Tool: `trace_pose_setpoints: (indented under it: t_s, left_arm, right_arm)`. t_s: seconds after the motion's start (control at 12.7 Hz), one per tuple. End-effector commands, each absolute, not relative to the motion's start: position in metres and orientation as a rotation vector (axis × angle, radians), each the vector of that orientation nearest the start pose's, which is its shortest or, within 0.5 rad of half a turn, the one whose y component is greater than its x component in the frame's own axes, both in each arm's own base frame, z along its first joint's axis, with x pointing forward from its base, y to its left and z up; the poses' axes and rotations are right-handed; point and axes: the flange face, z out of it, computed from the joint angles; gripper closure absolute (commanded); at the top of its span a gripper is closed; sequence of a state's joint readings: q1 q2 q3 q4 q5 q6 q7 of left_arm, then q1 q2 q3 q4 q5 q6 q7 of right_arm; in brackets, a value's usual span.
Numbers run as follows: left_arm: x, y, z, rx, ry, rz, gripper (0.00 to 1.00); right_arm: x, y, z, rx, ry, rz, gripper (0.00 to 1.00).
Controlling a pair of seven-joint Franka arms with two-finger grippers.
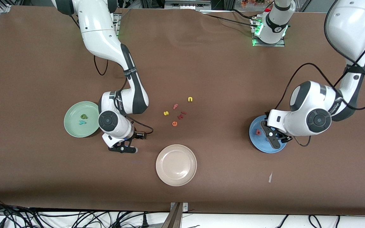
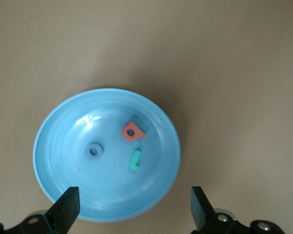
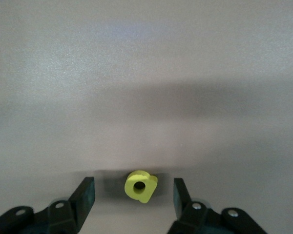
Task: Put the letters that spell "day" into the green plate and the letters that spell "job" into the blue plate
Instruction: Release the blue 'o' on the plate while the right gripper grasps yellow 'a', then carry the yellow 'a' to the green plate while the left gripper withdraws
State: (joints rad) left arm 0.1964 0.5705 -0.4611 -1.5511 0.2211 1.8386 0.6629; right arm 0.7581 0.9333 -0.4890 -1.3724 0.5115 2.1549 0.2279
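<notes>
The left gripper (image 2: 134, 207) hangs wide open over the blue plate (image 2: 63, 126) holding 3 letters, while the right gripper (image 3: 132, 197), fingers apart, straddles the yellow "d" (image 3: 140, 185) beside the green plate (image 1: 71, 126).

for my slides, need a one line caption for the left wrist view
Left gripper, fingers open, over the blue plate holding the coral "b", blue "o" and teal "j".

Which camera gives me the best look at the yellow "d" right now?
The right wrist view: the yellow "d" lies on the bare table, between the right hand's open fingers, its ring and stem plain. In the front view the right hand hides it. The left wrist view shows only the blue plate and its three letters.
</notes>
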Motion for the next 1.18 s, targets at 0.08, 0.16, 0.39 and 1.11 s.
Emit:
trace_pose_setpoints:
  t_s: [0.08, 0.16, 0.39, 1.11]
  left_arm:
    - [0.648, -0.139, 0.433, -2.994, 1.037, 0.447, 0.00]
    - [0.648, -0.137, 0.458, -3.032, 0.885, 0.450, 0.00]
    - [0.629, -0.136, 0.531, -3.037, 0.674, 0.329, 0.00]
    - [0.543, -0.049, 0.617, -3.103, 0.191, -0.042, 0.00]
  right_arm:
    - [0.674, 0.285, 0.193, -3.096, 0.142, 0.076, 0.30]
    - [0.674, 0.284, 0.192, -3.095, 0.147, 0.078, 0.31]
    - [0.672, 0.282, 0.187, -3.102, 0.152, 0.090, 0.32]
    - [0.672, 0.281, 0.181, -3.092, 0.171, 0.089, 0.47]
